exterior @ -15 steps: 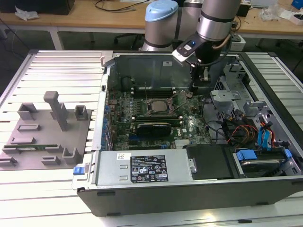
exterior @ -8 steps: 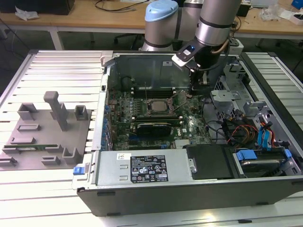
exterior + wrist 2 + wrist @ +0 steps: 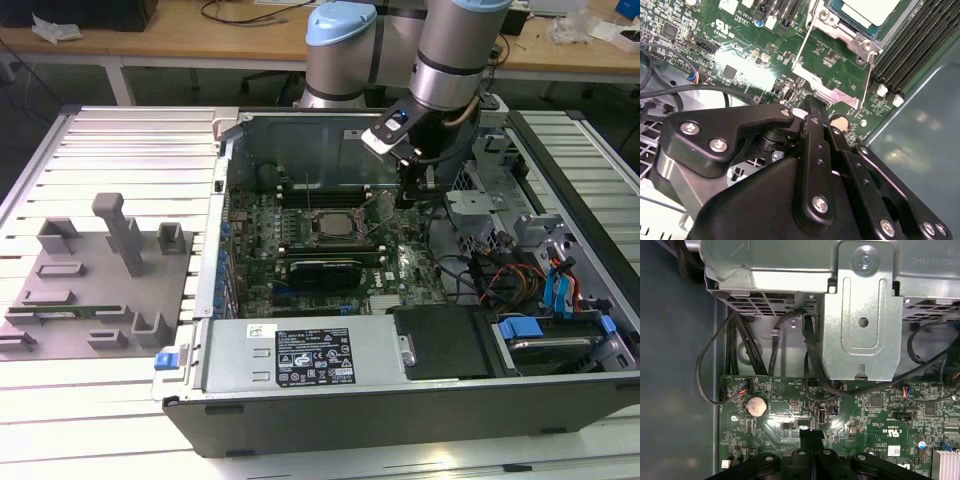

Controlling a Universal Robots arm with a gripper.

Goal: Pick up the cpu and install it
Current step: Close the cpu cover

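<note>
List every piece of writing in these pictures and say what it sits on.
Large black label on the power supply cover, exterior view: print too small to read.
Small white sticker to the left of that label: too small to read.
White lettering on the green circuit board, both wrist views: too fine to quote reliably.
Stamped characters on the metal cage, first wrist view: too faint to read.

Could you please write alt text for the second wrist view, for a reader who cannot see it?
The black gripper, its fingers closed together and holding nothing, hangs over a green motherboard. Beyond it the cpu, pale silver on top, lies inside its metal socket frame, with dark memory slots alongside.
</note>
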